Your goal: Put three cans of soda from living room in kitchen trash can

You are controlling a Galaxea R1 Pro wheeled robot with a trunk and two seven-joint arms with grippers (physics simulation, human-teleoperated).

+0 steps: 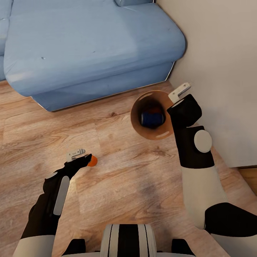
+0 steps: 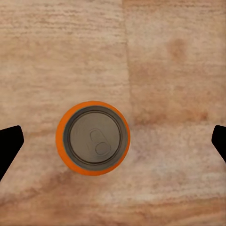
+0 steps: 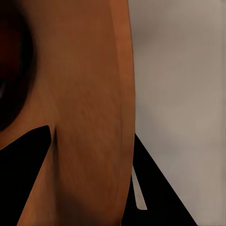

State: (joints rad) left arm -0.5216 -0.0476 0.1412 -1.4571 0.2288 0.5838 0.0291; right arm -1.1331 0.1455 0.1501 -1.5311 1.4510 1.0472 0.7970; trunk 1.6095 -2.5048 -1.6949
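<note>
Warm wood-plank floor (image 1: 117,185) underfoot, grain running across, in the living room. Light blue sofa (image 1: 89,46) along the far side, its chaise end reaching almost to the beige wall (image 1: 221,71) on the right.

Trash can (image 1: 151,115) held off the floor near that wall, just in front of the sofa's corner, seen from above: copper-brown inside, round rim tilted toward the head camera. Dark blue soda can (image 1: 152,119) lying on its side at the bottom of it.

Right gripper (image 1: 175,103) pinching the trash can's rim on the wall side, one dark finger (image 3: 26,179) inside against the copper-brown wall, the other (image 3: 155,188) outside, the rim's edge running between them in the right wrist view. Beige wall just behind.

Orange soda can (image 2: 92,138) standing upright on the planks, silver top and pull tab facing straight up in the left wrist view. Left gripper (image 1: 82,159) hanging directly above it, fingers spread wide, one dark fingertip (image 2: 9,146) well to one side of the can and the other (image 2: 219,141) well to the opposite side, neither touching it. Can closer to the first fingertip than to the second, not centred in the gap. From the head view, only an orange sliver (image 1: 92,161) of the can peeking out beside the left gripper's tip, the rest hidden under it.

Orange soda can and trash can well apart, open floor between them.
</note>
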